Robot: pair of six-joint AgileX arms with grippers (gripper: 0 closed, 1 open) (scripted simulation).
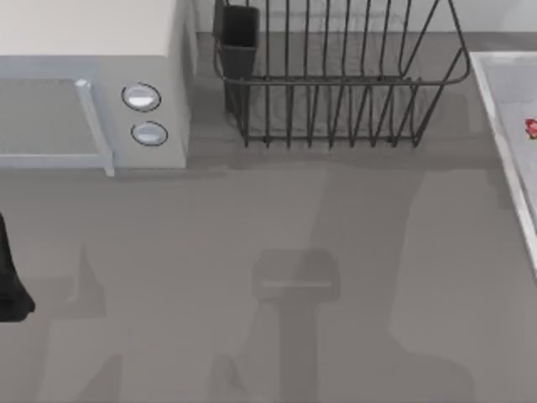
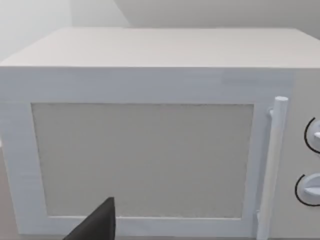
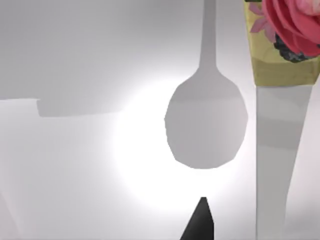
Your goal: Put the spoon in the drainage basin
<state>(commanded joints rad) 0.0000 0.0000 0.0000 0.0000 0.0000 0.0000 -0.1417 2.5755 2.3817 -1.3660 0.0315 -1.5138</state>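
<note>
spoon [image 3: 206,125] lies flat below right fingers [image 3: 201,220] — their spread: cannot tell

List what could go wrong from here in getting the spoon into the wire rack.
1. In the right wrist view the spoon lies close beside a knife with a flowered handle; the right tool hovering above might catch the knife instead.
2. The spoon lies flat on a pale tray, so the fingers may slip off it.
3. The rack has open bars; a spoon released carelessly could fall through or lodge between them.
</note>
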